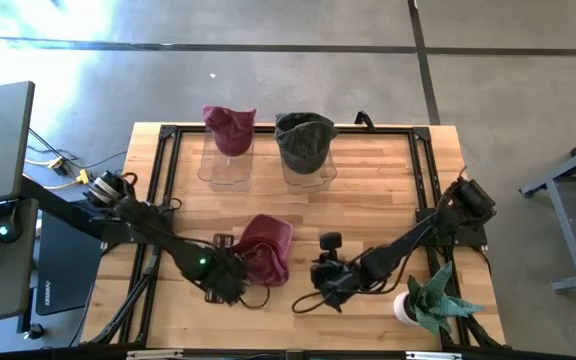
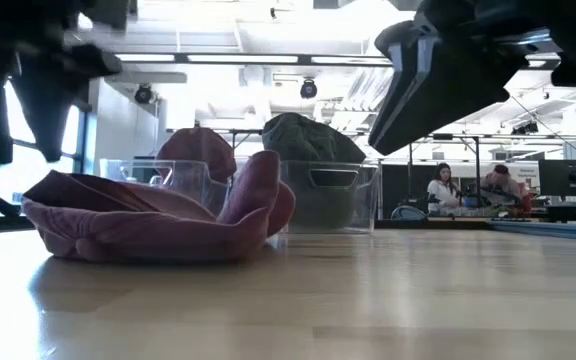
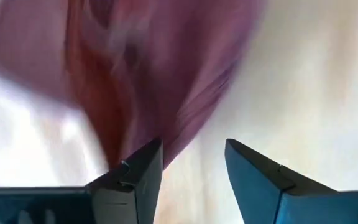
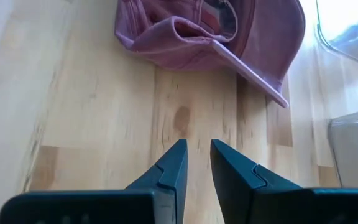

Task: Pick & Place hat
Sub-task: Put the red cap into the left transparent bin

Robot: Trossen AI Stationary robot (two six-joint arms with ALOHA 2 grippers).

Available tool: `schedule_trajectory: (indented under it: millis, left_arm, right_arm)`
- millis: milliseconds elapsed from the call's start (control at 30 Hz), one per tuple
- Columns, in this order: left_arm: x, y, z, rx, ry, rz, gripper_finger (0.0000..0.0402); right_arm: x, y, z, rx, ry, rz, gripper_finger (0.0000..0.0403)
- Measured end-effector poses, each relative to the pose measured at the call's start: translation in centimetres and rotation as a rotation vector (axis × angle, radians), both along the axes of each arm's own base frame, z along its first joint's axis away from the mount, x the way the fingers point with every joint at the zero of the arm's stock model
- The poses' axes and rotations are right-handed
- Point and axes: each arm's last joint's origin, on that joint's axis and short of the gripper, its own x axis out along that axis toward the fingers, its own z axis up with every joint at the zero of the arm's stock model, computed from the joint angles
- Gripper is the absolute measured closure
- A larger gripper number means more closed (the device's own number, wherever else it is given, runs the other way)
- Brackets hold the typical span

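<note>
Two grippers sit low over the near half of a wooden table (image 1: pixel 368 190). The left gripper (image 3: pixel 191 165) has its jaws apart with nothing between them, one fingertip just beside the near edge of a maroon hat (image 1: pixel 266 248). The right gripper (image 4: pixel 197 155) has its jaws narrowly parted and holds nothing; it points at the hat from the right, a strip of bare wood between them. The hat lies crumpled on the table, near the middle, between the two grippers. At the far side stand two clear bins: the left bin (image 1: pixel 226 165) holds another maroon hat (image 1: pixel 229 128), the right bin (image 1: pixel 308 168) a dark green hat (image 1: pixel 303 140). A potted plant (image 1: pixel 430 300) stands at the near right corner.
</note>
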Motion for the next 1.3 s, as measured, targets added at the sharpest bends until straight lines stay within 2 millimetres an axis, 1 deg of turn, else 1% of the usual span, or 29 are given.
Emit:
schedule_trajectory:
  millis: [67,167,200,267,333,433,533,600,667,867,933,1000,1133,1200,1300]
  left_arm:
    - [0.4,-1.3,0.3,-0.054,-0.095,-0.068,0.0228]
    - [0.4,-3.3,0.2,-0.047,-0.234,-0.190,0.0227]
    - [0.7,-3.9,-0.2,-0.047,-0.289,-0.223,0.0227]
    - [1.4,-4.5,-1.7,-0.037,-0.340,-0.277,0.0227]
    - [1.6,-4.4,-3.3,0.018,-0.327,-0.317,0.0227]
    - [2.3,-4.5,-4.4,0.047,-0.364,-0.303,0.0226]
    - [2.7,-4.1,-6.6,0.085,-0.287,-0.295,0.0226]
    - [3.3,-4.0,-7.1,0.093,-0.287,-0.285,0.0226]
    - [3.3,-4.0,-7.6,0.105,-0.272,-0.283,0.0227]
    - [3.3,-3.9,-7.7,0.160,-0.290,-0.267,0.0240]
    - [3.3,-3.9,-7.3,0.183,-0.286,-0.267,0.0247]
    - [3.1,-3.9,-6.7,0.213,-0.244,-0.286,0.0249]
    - [3.5,-4.6,-5.2,0.161,-0.209,-0.321,0.0247]
    - [3.3,-4.6,-5.1,0.149,-0.170,-0.340,0.0246]
    - [3.5,-4.7,-4.9,0.156,-0.180,-0.335,0.0245]
  right_arm:
    - [0.0,0.0,0.0,0.000,0.001,0.000,0.0336]
    - [0.0,0.0,0.0,-0.001,0.002,0.003,0.0336]
    - [0.0,0.0,0.0,-0.001,0.002,0.003,0.0336]
    - [0.0,0.0,0.0,0.004,0.003,0.004,0.0336]
    - [0.0,0.0,0.0,0.014,0.009,0.010,0.0336]
    - [0.0,0.1,0.0,0.018,0.011,0.012,0.0336]
    - [0.0,0.1,0.0,0.019,0.012,0.012,0.0336]
    - [0.0,0.1,0.0,0.017,0.011,0.015,0.0336]
    - [0.0,0.1,0.0,0.019,0.008,0.017,0.0336]
    - [0.1,0.1,0.0,0.019,0.001,0.025,0.0336]
    - [0.1,0.1,0.0,0.017,0.002,0.025,0.0336]
    - [0.1,0.1,0.0,0.017,0.002,0.025,0.0336]
    - [0.1,0.1,0.0,0.017,0.003,0.026,0.0336]
    - [0.1,0.1,0.0,0.017,0.003,0.025,0.0336]
    - [0.1,0.1,0.0,0.017,0.003,0.025,0.0336]
